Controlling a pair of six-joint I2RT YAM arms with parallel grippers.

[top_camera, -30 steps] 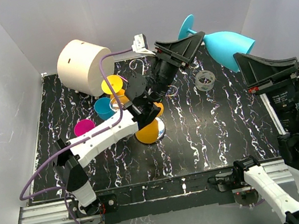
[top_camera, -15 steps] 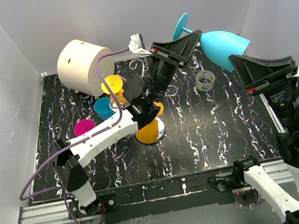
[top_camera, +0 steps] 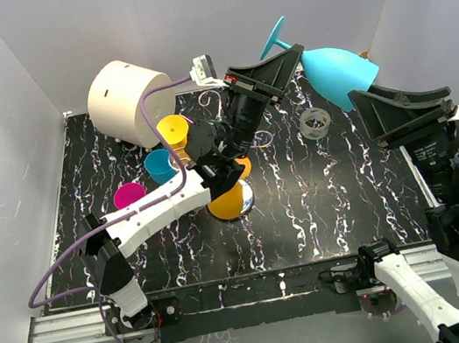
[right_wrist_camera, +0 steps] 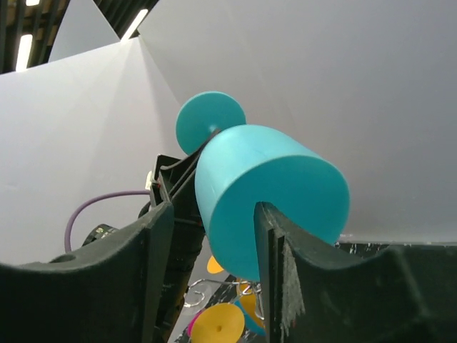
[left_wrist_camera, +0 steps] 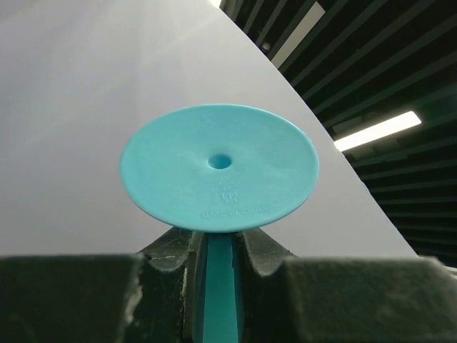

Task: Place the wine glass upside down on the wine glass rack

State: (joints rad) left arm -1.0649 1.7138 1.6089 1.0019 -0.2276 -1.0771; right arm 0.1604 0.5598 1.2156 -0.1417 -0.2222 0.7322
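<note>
Changing hands: left gripper [left_wrist_camera: 221, 246] jaws now pinch the wine glass [top_camera: 338, 72] stem, right gripper [right_wrist_camera: 214, 214] jaws have spread off the bowl, so racking likely falls to the left.

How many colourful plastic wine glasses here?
5: a turquoise plastic wine glass held aloft by the left tool; a yellow glass, a blue glass and a magenta glass near the cream cylinder; an orange glass at the chrome rack base. The left arm may hide more.

Top view looks down; close wrist views, apparently upturned, share the wine glass [right_wrist_camera: 264, 193].
</note>
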